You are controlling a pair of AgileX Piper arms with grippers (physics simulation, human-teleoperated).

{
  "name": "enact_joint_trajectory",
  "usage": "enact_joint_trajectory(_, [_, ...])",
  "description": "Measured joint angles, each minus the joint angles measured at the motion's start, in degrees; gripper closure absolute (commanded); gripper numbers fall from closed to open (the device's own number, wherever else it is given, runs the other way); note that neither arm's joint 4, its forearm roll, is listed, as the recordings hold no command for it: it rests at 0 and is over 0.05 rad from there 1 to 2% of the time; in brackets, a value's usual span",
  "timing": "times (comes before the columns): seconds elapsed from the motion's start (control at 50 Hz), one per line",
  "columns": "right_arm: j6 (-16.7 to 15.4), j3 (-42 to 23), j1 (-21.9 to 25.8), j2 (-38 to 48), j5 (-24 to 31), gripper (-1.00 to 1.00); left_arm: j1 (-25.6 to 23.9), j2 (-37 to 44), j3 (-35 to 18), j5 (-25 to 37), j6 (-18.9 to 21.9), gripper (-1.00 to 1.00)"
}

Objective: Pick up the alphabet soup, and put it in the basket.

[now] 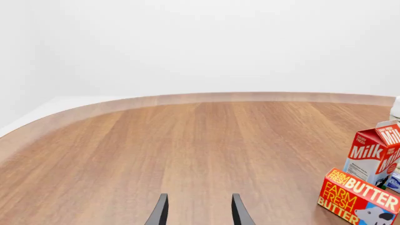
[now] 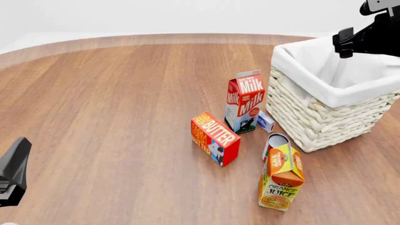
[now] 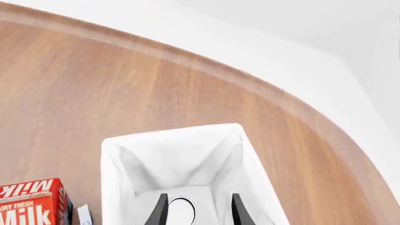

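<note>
The basket (image 2: 312,117) stands at the table's right, with white cloth over its rim (image 3: 114,154). In the right wrist view a round pale silver can top, the alphabet soup (image 3: 181,211), lies on the basket's cloth floor; its label is hidden. My right gripper (image 3: 198,212) hangs open above it, fingers well apart and not touching it. From the front, the right gripper (image 2: 345,46) sits over the basket's far side and the soup is hidden by the rim. My left gripper (image 1: 198,213) is open over bare wood and appears at the near left (image 2: 18,157).
Left of the basket stand a milk carton (image 2: 245,101), a butter box (image 2: 216,137), an orange juice carton (image 2: 281,176), a red-labelled can (image 2: 274,142) behind the juice, and a small blue-white pack (image 2: 265,121). The table's curved far edge (image 1: 206,98) runs behind.
</note>
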Motion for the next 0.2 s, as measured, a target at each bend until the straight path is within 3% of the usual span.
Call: enact_joint_trajectory(0.2, [0.43, 2.74, 1.26, -4.82, -0.12, -1.0, 0.0, 0.0, 0.0, 0.0, 0.0, -1.0])
